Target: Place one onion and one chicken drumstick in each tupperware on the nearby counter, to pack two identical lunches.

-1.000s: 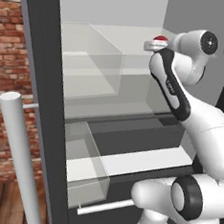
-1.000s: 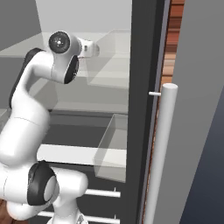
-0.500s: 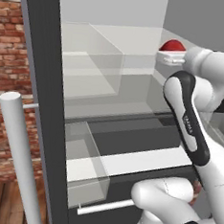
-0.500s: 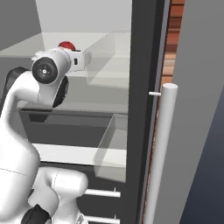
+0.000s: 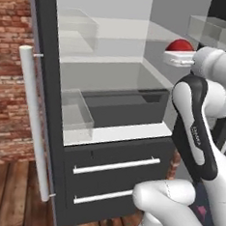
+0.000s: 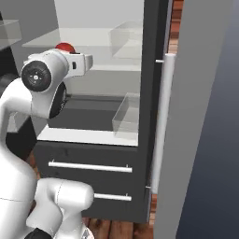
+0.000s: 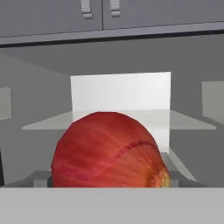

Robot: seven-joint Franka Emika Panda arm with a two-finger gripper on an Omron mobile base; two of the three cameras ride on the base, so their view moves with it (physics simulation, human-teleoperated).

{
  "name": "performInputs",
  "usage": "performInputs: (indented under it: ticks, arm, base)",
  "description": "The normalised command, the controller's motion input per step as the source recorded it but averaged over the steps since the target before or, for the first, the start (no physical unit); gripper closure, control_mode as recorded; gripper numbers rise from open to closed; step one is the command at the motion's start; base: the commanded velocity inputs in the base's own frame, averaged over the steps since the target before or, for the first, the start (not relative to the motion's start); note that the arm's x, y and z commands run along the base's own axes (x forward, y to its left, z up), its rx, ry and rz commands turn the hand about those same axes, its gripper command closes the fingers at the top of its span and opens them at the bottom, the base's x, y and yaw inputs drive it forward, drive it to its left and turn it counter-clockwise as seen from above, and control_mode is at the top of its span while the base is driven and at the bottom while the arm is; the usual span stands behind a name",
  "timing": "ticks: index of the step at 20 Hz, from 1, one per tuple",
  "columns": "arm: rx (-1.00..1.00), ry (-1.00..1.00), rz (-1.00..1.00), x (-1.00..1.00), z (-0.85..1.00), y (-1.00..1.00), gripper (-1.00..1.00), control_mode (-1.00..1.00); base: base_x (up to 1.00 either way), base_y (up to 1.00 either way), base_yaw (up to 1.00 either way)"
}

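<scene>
The claw (image 5: pixel 180 58) is gripping the red onion (image 7: pixel 107 151) with jaws wide; swinging fast could be shaking it loose.

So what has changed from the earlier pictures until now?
The base has driven, so the whole view of the fridge shifted. The arm drew back with the red onion in the claw. The onion stays held, and the fridge door stays open.
</scene>
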Motion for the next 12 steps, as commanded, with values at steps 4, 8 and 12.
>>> performInputs:
  ticks: [4, 8, 12]
  arm:
    - [0.00, 0.00, 0.00, 0.00, 0.00, 0.00, 1.00, 1.00]
    - [0.00, 0.00, 0.00, 0.00, 0.00, 0.00, 1.00, 1.00]
    - [0.00, 0.00, 0.00, 0.00, 0.00, 0.00, 1.00, 1.00]
  base:
    - [-1.00, 0.04, 0.00]
    - [-0.81, 0.31, 0.00]
    - [-0.58, 0.37, 0.00]
